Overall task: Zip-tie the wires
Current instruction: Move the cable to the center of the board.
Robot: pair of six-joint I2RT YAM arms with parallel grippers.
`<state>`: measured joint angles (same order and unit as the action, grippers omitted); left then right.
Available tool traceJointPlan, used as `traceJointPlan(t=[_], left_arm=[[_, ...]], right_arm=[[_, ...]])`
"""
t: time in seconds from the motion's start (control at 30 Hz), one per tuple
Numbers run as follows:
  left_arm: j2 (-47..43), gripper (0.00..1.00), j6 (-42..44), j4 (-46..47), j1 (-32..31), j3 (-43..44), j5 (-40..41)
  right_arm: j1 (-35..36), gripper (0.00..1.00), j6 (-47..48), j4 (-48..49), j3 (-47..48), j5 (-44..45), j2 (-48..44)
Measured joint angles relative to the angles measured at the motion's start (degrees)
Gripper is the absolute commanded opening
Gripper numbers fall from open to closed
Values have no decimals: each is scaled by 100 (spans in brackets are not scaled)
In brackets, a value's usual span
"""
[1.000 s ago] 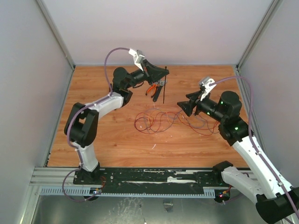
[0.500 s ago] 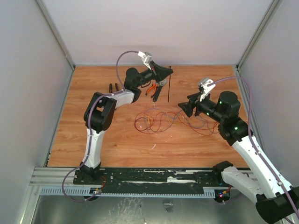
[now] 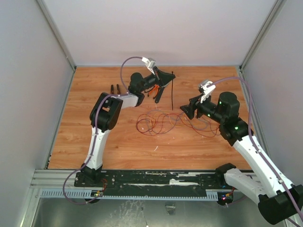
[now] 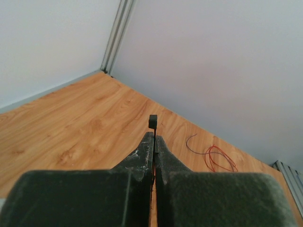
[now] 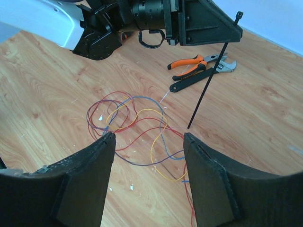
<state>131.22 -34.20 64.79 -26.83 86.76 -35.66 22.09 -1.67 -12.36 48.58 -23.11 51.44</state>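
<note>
My left gripper (image 3: 168,75) is raised over the back of the table, shut on the top of the zip tie (image 3: 172,91). This thin black strip hangs straight down, its tip just above the wood. In the left wrist view the jaws (image 4: 155,137) pinch the strip right below its square head. The wires (image 3: 158,122), a loose tangle of red, orange, yellow and blue loops, lie mid-table. My right gripper (image 3: 185,109) hovers at their right edge, open and empty. In its own view the right gripper (image 5: 148,137) frames the wires (image 5: 137,120), with the zip tie (image 5: 210,75) beyond.
Orange-handled pliers (image 5: 191,63) and a black-handled wrench (image 5: 199,78) lie behind the wires, under the left gripper. Two dark tools (image 3: 114,89) rest at the back left. A small white scrap (image 3: 155,148) lies on the wood. Grey walls enclose three sides.
The left arm has folded inward and carried the zip tie a little to the right. The right gripper has barely moved, still open.
</note>
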Motion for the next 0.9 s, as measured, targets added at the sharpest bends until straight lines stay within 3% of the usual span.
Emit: traceJointPlan(t=[0.77, 0.9], left_arm=[[-4, 0, -186, 710, -297, -1067, 103], [-22, 0, -221, 754, -328, -1154, 70]], right_arm=[[-153, 68, -341, -264, -411, -13, 463], [-153, 82, -452, -260, -549, -52, 592]])
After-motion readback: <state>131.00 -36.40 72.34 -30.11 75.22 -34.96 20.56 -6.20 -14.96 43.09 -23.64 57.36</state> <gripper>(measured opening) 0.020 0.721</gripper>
